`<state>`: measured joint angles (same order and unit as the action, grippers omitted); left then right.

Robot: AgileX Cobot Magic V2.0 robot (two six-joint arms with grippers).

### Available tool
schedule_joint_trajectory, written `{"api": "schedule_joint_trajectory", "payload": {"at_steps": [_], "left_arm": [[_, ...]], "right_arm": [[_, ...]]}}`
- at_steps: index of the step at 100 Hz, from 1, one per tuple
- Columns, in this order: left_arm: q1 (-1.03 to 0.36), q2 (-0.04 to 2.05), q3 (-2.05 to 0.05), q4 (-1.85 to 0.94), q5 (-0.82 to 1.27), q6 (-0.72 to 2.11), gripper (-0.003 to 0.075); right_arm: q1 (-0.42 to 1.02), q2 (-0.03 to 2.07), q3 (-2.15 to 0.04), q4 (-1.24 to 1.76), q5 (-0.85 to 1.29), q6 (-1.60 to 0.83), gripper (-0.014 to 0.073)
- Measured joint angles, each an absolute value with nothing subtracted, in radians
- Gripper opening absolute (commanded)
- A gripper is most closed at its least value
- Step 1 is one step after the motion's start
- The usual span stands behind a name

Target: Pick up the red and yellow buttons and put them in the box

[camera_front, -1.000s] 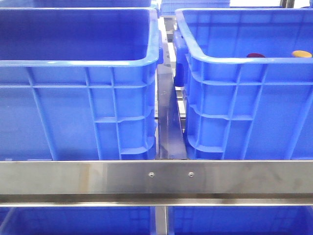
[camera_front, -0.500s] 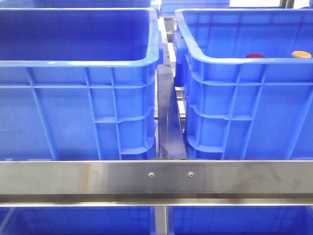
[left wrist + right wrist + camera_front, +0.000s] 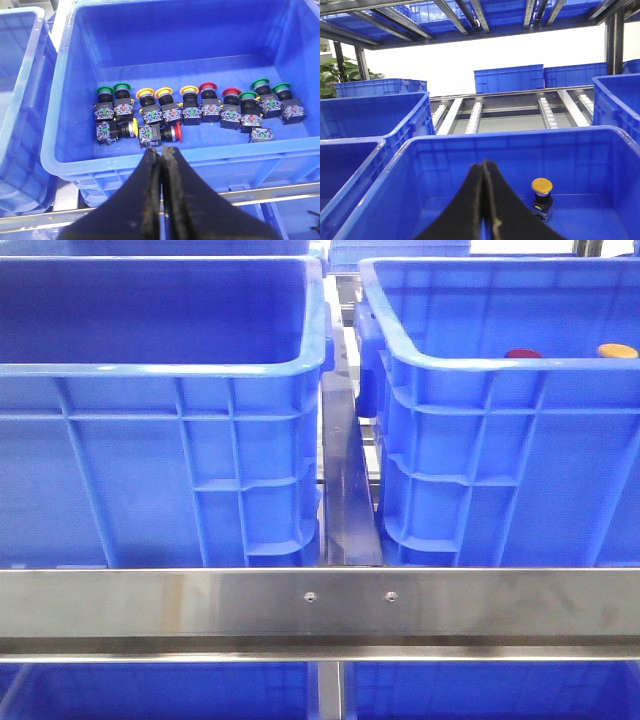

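Hovering over the supply crate (image 3: 60, 145), the left gripper (image 3: 161, 155) was pressed shut and empty, red and yellow buttons (image 3: 165, 100) waiting inside. Right gripper (image 3: 485, 170), also shut, overlooked the box (image 3: 395, 160) holding 1 yellow button (image 3: 541, 186); most work remained.

My front camera sits low, level with the rims of two blue crates (image 3: 160, 440), facing forward over a steel rail (image 3: 320, 605) close below it. My left wrist camera looks steeply down past my closed left gripper (image 3: 161, 155) into a crate of push buttons (image 3: 190, 107). My right wrist camera looks almost level past my closed right gripper (image 3: 485, 172), across a crate (image 3: 470, 142) toward roller racks (image 3: 510, 110). No certain overlap between views shows.
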<state>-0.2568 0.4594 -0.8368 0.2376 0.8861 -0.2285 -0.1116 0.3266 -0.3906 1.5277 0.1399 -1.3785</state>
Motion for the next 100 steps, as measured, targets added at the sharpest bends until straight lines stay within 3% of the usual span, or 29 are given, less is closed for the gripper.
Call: {"api": "schedule_joint_trajectory", "payload": {"at_steps": [100], "left_arm": [[-0.257,0.459,-0.837,0.238,0.886,-0.228,-0.0019]], "right_arm": [[-0.112,0.327,-0.391,1.525,0.159,-1.378,-0.0067]]}}
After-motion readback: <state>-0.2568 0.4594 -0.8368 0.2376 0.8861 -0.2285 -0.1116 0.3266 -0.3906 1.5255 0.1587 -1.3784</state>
